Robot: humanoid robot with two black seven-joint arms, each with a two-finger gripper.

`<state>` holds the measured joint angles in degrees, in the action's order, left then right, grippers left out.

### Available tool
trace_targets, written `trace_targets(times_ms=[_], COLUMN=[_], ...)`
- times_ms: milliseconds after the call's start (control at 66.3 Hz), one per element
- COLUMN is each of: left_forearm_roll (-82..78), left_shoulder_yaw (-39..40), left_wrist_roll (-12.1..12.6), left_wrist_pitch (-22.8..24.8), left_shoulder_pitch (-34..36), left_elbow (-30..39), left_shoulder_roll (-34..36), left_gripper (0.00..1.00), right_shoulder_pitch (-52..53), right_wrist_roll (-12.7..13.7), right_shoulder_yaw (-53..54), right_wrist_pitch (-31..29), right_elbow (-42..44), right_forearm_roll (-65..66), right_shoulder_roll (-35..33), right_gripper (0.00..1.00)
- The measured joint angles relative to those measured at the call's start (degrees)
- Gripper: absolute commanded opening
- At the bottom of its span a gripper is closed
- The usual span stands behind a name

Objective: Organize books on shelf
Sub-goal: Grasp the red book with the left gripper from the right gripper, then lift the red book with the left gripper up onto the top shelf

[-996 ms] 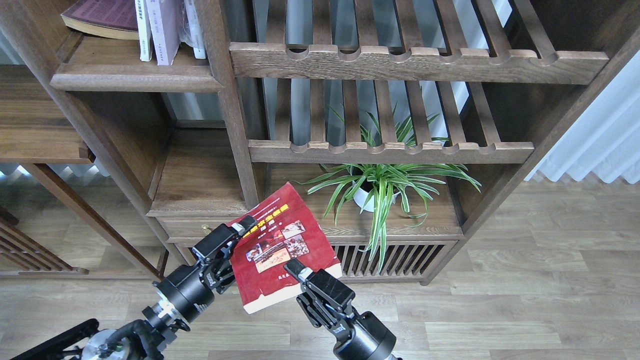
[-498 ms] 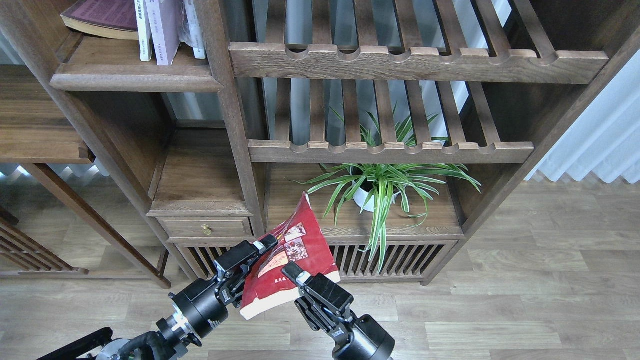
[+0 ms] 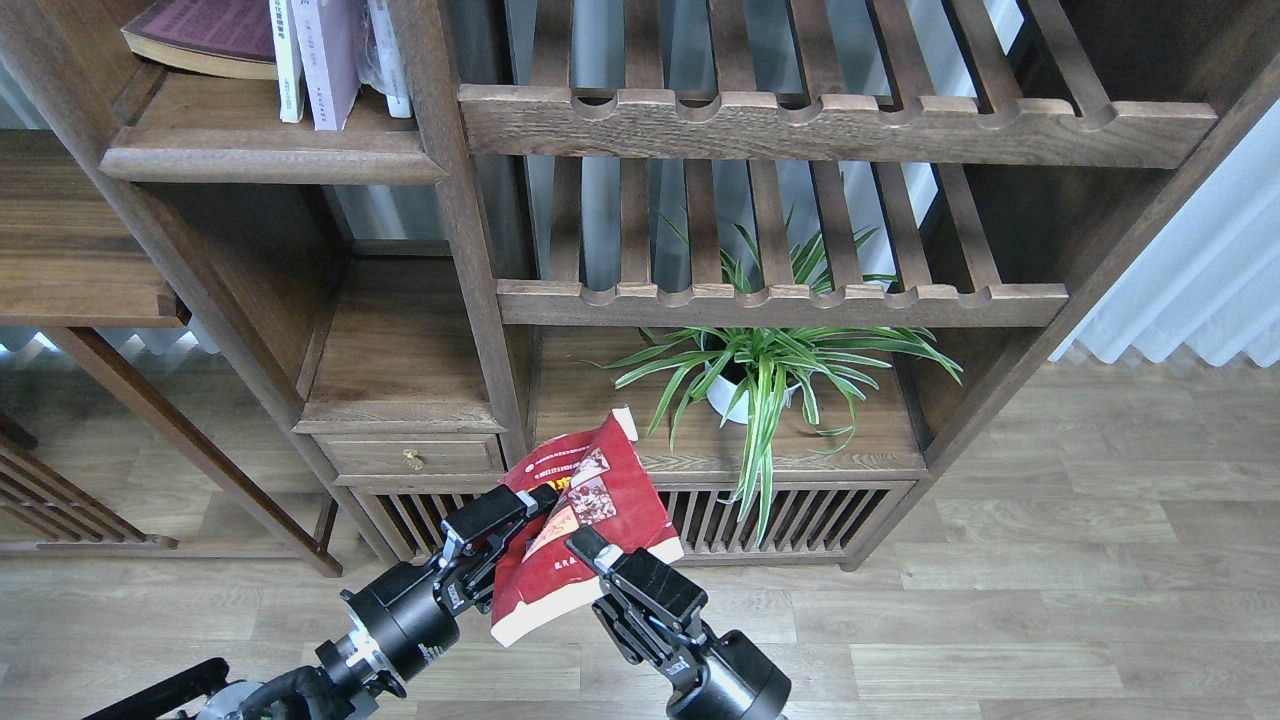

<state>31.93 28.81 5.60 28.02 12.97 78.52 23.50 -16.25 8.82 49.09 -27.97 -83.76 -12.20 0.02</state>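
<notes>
The dark red book [image 3: 600, 500] with a yellow title is held low in front of the bookcase, its cover still facing me but curled. My left gripper [image 3: 528, 503] is shut on its left edge. My right gripper [image 3: 592, 547] is shut on its lower edge. The shelf [image 3: 270, 155], a solid dark-brown board, is at the top left. On it stand a thin pale book [image 3: 288, 70] and a lavender-and-white book [image 3: 328, 70]. Their covers are hidden.
A large maroon book [image 3: 200, 35] lies on the shelf's left, and a plastic-wrapped white book [image 3: 390, 60] leans at its right. Slatted racks [image 3: 800, 125] fill the middle. A potted spider plant [image 3: 760, 370] stands on the lower cabinet top. A small drawer [image 3: 410, 455] is behind my left gripper.
The red book still has its cover facing me, but the cover has curled. My left gripper has moved right and down with it. My right gripper has barely moved.
</notes>
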Motion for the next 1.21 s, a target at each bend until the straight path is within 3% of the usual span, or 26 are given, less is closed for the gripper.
trace_targets(times_ms=[121, 347, 543, 845, 1207], left_forearm_roll=[-0.2, -1.4, -1.9, -4.3, -23.0], left_shoulder_yaw=[0.8, 2.0, 2.8, 8.9, 21.0], left_wrist_roll=[0.1, 1.0, 1.7, 2.9, 3.5], left_wrist_pitch=[0.0, 0.0, 0.0, 0.0, 0.0], left_shoulder_pitch=[0.0, 0.0, -0.1, -0.3, -0.5], left_elbow=[0.0, -0.8, -1.7, -3.3, -4.9], left_shoulder_roll=[3.2, 7.1, 7.9, 17.5, 26.4], left_gripper=[0.04, 0.02, 0.02, 0.02, 0.01], right_shoulder_pitch=[1.9, 4.2, 4.6, 6.1, 6.6], right_wrist_roll=[-0.5, -0.6, -0.6, -0.6, -0.6], right_shoulder_yaw=[3.1, 7.7, 8.4, 11.2, 11.1], right_wrist_pitch=[0.0, 0.0, -0.1, -0.1, 0.0], right_elbow=[3.2, 7.1, 8.3, 11.5, 11.6], right_forearm_roll=[0.0, 0.0, 0.1, 0.2, 0.1], right_shoulder_roll=[0.0, -0.8, -1.8, -4.5, -4.5], right_gripper=[0.53, 0.62, 0.83, 0.87, 0.87])
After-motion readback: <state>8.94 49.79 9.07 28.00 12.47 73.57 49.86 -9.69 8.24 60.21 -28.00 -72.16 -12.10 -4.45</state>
